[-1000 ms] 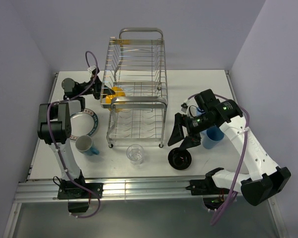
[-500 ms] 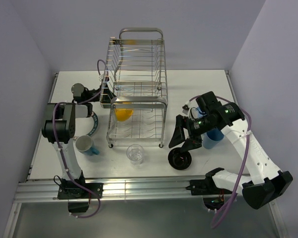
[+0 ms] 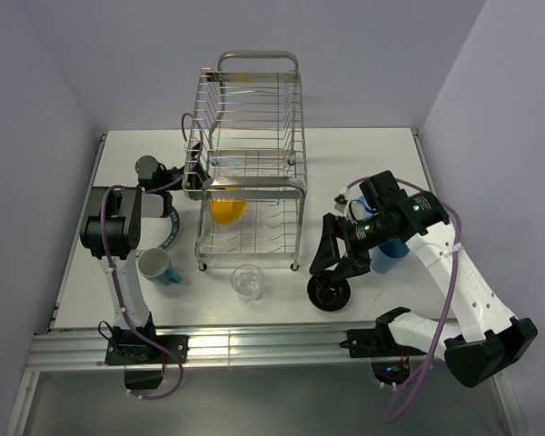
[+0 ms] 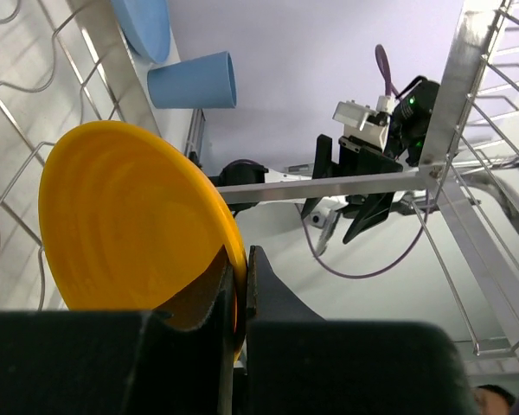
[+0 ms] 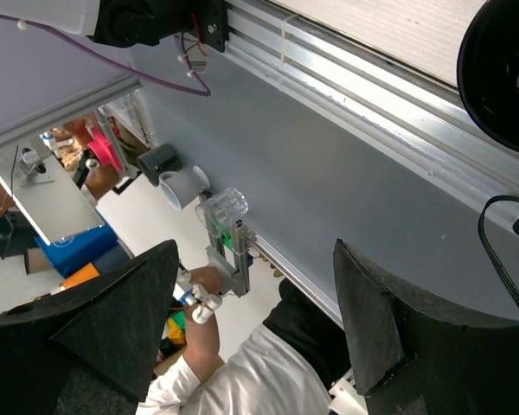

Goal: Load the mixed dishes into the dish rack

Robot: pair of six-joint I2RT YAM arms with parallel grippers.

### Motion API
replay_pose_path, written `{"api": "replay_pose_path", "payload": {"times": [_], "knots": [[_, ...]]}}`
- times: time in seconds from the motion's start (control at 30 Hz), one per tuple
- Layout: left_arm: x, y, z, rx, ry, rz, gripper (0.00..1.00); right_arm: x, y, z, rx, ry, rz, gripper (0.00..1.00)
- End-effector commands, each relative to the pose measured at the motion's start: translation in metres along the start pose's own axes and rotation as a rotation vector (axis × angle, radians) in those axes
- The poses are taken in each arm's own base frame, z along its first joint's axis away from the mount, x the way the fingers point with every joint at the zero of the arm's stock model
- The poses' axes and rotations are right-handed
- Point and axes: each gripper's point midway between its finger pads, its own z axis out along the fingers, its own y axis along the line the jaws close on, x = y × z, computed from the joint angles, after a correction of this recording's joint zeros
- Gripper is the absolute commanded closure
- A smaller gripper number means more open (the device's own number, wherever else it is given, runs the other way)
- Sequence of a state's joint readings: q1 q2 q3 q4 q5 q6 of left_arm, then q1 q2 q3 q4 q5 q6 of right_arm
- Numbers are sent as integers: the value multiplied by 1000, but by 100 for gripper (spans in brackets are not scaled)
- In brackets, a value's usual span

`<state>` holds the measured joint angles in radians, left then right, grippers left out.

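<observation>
The dish rack (image 3: 251, 136) stands at the table's middle back. My left gripper (image 3: 204, 188) reaches in from the rack's left side, shut on the rim of the yellow-orange bowl (image 3: 227, 207), which hangs tilted inside the lower tier. In the left wrist view the left gripper (image 4: 240, 264) pinches the bowl (image 4: 130, 216) edge between rack wires (image 4: 467, 60). My right gripper (image 3: 333, 263) hovers open high above the black bowl (image 3: 331, 292); in the right wrist view the right gripper (image 5: 255, 320) holds nothing and the black bowl (image 5: 502, 69) sits at the top right.
A clear glass (image 3: 247, 282) stands in front of the rack. The teal-and-white mug (image 3: 156, 265) and the green-rimmed plate (image 3: 168, 232) lie left, partly under the left arm. The blue cup (image 3: 389, 252) stands behind the right arm, with a blue plate (image 4: 143, 26) beside it.
My left gripper has carried the yellow-orange bowl from the rack's left side rightward into the lower tier, then slowed. The right gripper has stayed almost still above the black bowl.
</observation>
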<state>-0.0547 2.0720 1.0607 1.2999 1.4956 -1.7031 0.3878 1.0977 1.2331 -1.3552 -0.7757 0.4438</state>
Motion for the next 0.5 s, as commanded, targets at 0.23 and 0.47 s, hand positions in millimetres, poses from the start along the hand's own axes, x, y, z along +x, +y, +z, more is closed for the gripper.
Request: {"api": "replay_pose_path", "payload": {"times": [0.23,0.47], "knots": [[36,8,0,-16,199,325,100,22,-3,-6,4,52,35,21],[27,3,4,-5,147,313,100,21,-2,-7,2,49,31,20]]}}
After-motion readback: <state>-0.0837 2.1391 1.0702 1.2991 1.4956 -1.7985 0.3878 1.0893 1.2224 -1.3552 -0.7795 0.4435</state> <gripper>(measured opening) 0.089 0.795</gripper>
